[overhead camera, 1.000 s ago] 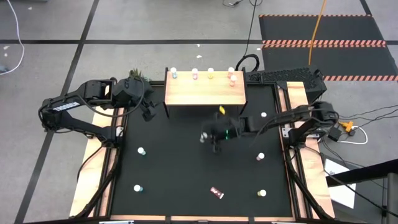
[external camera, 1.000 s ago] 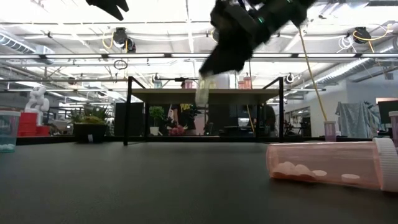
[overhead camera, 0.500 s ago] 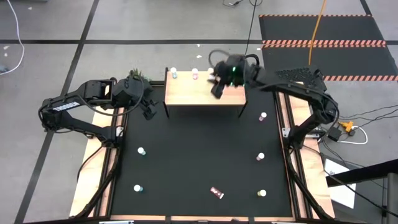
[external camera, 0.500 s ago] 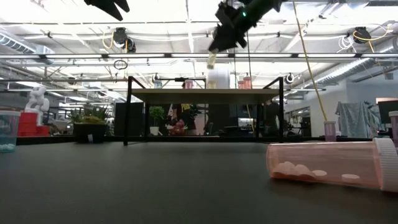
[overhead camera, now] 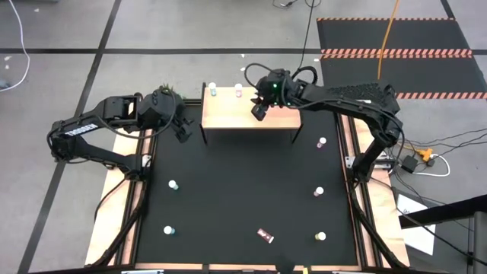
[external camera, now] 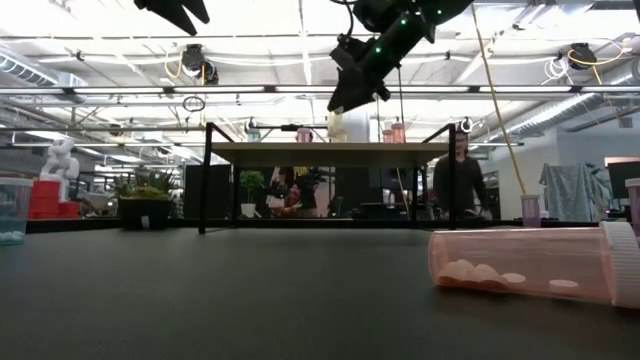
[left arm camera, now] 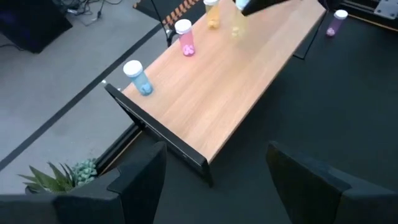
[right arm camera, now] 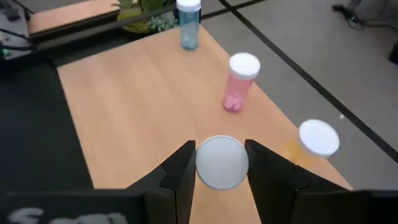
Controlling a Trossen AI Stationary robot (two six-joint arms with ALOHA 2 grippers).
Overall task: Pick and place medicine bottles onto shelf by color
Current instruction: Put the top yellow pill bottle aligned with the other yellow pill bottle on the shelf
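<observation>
While the right gripper (right arm camera: 219, 163) clamps a seemingly yellow bottle (right arm camera: 219, 160) above the shelf (overhead camera: 228, 114) near its rear edge, lower it upright beside the yellow one (right arm camera: 317, 138); left gripper (left arm camera: 211, 168) waits apart.

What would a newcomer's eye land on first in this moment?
The right gripper, shut on a white-capped bottle, hangs over the wooden shelf near its far edge, where blue, pink and yellowish bottles stand in a row. The left gripper waits open off the shelf's left end. Nearest the low camera, a pink bottle lies on its side.
</observation>
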